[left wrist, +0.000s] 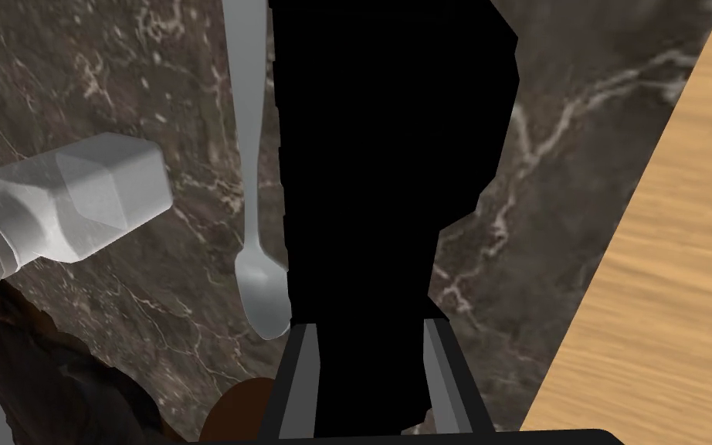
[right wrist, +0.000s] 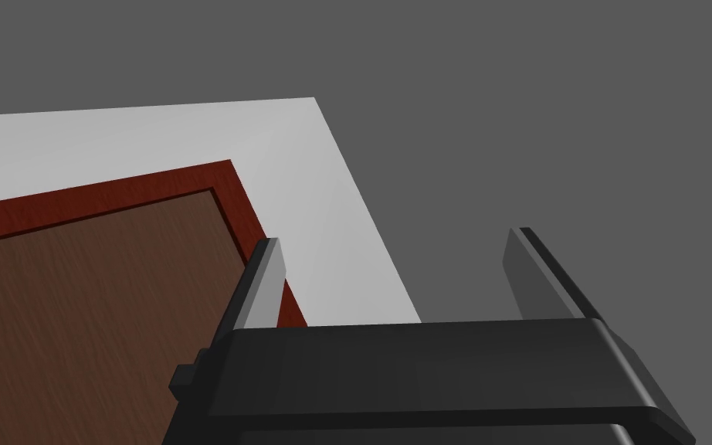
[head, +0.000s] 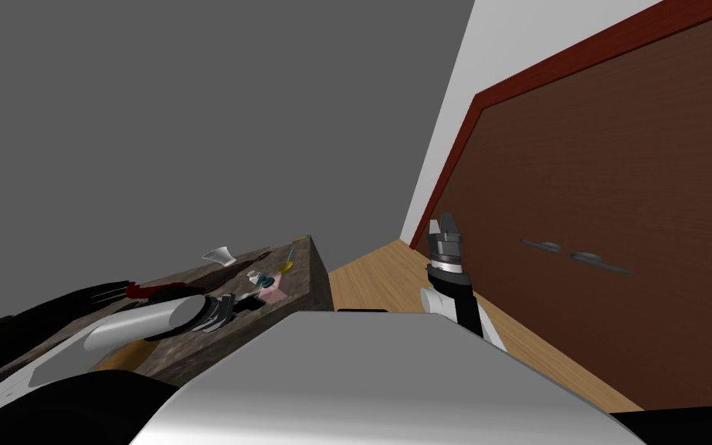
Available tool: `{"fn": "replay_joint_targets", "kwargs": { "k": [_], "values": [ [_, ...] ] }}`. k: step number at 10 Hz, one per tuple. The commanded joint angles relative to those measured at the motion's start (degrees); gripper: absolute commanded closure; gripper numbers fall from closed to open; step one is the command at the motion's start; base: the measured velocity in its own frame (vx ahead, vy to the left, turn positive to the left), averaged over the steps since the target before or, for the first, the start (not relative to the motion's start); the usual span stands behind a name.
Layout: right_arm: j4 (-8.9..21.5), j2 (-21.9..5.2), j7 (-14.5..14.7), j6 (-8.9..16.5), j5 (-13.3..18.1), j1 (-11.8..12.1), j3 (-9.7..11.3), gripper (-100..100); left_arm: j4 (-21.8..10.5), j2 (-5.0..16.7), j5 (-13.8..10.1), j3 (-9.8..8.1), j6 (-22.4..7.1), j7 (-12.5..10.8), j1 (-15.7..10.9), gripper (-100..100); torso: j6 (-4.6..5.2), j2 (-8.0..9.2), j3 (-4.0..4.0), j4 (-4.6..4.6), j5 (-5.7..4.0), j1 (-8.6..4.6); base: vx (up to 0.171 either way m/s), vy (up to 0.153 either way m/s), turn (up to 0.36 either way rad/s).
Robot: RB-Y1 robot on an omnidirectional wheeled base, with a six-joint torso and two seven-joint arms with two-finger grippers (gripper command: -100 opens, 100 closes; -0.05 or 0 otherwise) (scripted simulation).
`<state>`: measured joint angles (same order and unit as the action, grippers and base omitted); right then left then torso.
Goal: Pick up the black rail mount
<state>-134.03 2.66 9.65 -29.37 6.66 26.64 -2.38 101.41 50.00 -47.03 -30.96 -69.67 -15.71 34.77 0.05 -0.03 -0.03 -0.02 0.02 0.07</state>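
The left gripper (left wrist: 371, 331) is closed narrowly on the mount (left wrist: 393, 139), both fingers (left wrist: 303, 371) pressed against its black sides. The mount is seen over the dark marbled desk (left wrist: 578, 116), stretching away from the gripper; whether it rests there cannot be told. A grey spoon (left wrist: 258, 193) is laid just beside the mount, with a white faceted cap (left wrist: 84, 197) farther off on that side. Wooden floor (left wrist: 679, 270) is seen on the mount's other side. Well apart from the mount, the right gripper (head: 449, 224) is held wide open.
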Motion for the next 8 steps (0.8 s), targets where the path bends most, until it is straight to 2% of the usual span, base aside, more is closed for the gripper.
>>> {"fn": "replay_joint_targets", "kwargs": {
  "k": [1, 3, 4, 5, 6, 7, 8],
  "values": [
    [0.00, 0.00, 0.00, 0.00, 0.00, 0.00, 0.00, 0, 0.00, 0.00, 0.00, 0.00, 0.00, 0.00, 0.00, 100, 0.00, 0.00, 0.00, 0.00, 0.00, 0.00, 0.000, 0.000, 0.000],
    [0.00, 0.00, 0.00, 0.00, 0.00, 0.00, 0.00, 0, -0.01, 0.00, 0.00, -0.01, 0.02, -0.02, -0.01, 100, 0.00, 0.00, 0.00, 0.00, 0.00, 0.00, 0.000, 0.000, 0.000],
    [0.00, 0.00, 0.00, 0.00, 0.00, 0.00, 0.00, 0, -0.01, -0.01, 0.01, -0.01, 0.02, -0.02, -0.01, 0, 0.00, 0.00, 0.00, 0.00, -0.01, -0.01, 0.000, 0.000, 0.000],
    [0.00, 0.00, 0.00, 0.00, 0.00, 0.00, 0.00, 0, 1.87, 1.17, -1.24, -1.16, -1.71, -0.66, 0.78, 100, 0.00, 0.00, 0.00, 0.00, -0.02, -0.02, 0.004, -0.014, 0.060],
    [0.00, 0.00, 0.00, 0.00, 0.00, 0.00, 0.00, 0, 2.92, 1.72, -1.82, -1.74, -2.60, -1.07, 1.23, 100, -0.02, 0.01, 0.01, 0.01, -0.09, -0.11, 0.006, -0.023, 0.063],
    [0.00, 0.00, 0.00, 0.00, 0.00, 0.00, 0.00, 0, 2.22, 1.29, -1.48, -1.46, -1.79, -0.66, 1.10, 100, -0.04, 0.02, 0.01, 0.01, -0.10, -0.18, 0.002, -0.010, 0.015],
    [0.00, 0.00, 0.00, 0.00, 0.00, 0.00, 0.00, 0, 2.29, 1.38, -1.59, -1.57, -1.97, -0.66, 1.16, 0, -0.01, 0.02, 0.01, 0.01, -0.06, -0.14, 0.000, 0.000, 0.000]
  ]
}}
